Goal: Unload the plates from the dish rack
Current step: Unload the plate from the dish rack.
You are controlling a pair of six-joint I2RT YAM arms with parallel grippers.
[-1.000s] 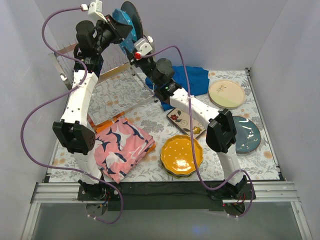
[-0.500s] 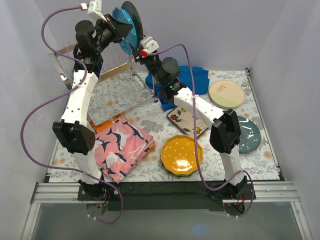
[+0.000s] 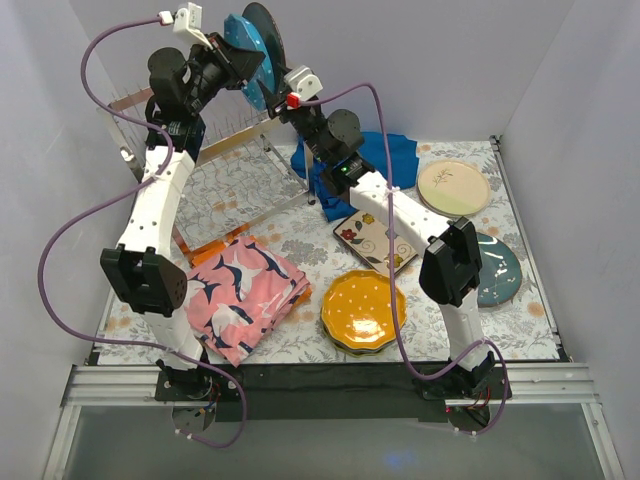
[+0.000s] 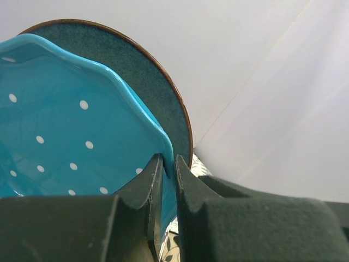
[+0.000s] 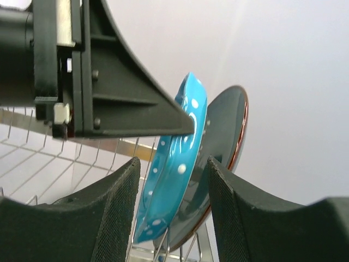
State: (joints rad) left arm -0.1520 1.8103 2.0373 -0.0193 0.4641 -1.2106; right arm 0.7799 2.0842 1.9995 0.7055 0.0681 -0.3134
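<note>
Dish rack point(image 3: 215, 190) at 11 o'clock is loaded with two upright plates: teal dotted plate point(image 3: 243, 62), rim pinched by the left gripper point(image 4: 168, 162), dark teal plate point(image 3: 271, 30) behind it; right gripper point(image 5: 172, 162) held spread.

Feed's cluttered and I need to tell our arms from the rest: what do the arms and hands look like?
The left arm and right arm have white shells, black joints and a purple cable looping alongside. A white camera housing tops each wrist; the right one has a red dot. The left hand and right hand are black, with tapered wedge-shaped fingers.
</note>
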